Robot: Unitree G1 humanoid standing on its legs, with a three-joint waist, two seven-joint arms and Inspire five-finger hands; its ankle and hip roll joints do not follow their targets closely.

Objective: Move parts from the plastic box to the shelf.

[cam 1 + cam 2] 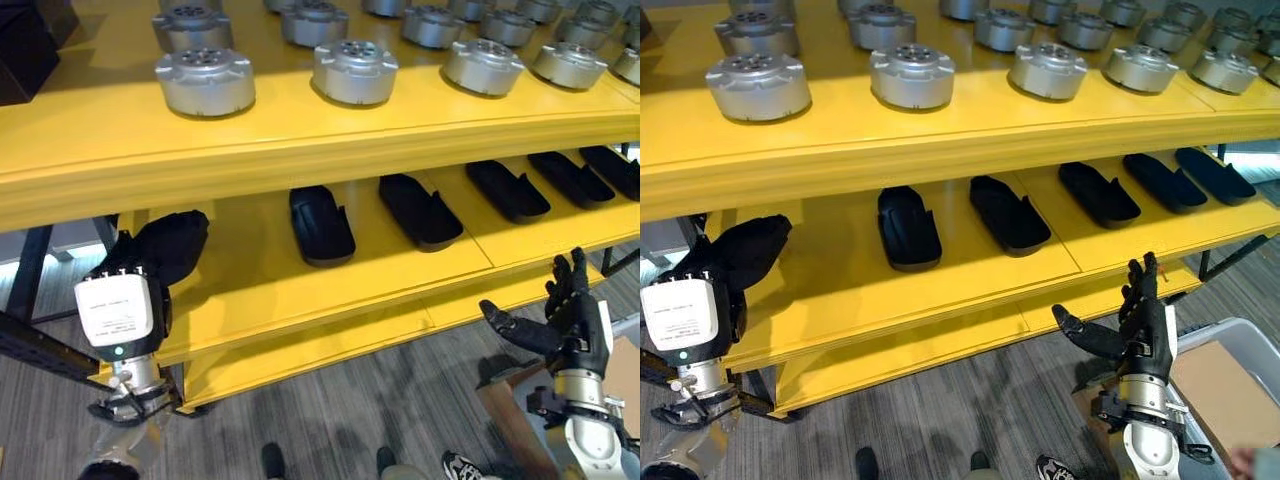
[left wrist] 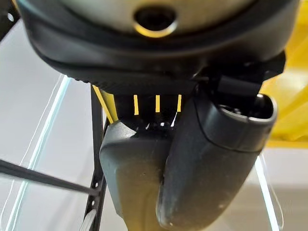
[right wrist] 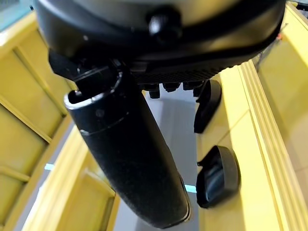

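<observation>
From the head camera's left eye we see a yellow shelf [image 1: 300,150] with silver round parts [image 1: 355,72] on top and black elongated parts [image 1: 321,225] in a row on the lower level; our left hand [image 1: 140,275] holds another black part [image 1: 172,243] at that level's left end, fingers curled round it. From the right eye, our right hand [image 1: 1137,325] hovers in front of the shelf, fingers straight, thumb spread, holding nothing, and the plastic box [image 1: 1250,345] sits at the lower right, a cardboard sheet [image 1: 1220,380] inside. The left wrist view shows thumb [image 2: 211,159] and fingers closed on the dark part. The right wrist view shows the straight thumb [image 3: 127,159] over two shelved parts [image 3: 219,175]. We judge the placing goes best by lowering the part flat, in line with its neighbours, well apart from them, then releasing. The white label [image 1: 113,310] on the left wrist carries print too small to read.
</observation>
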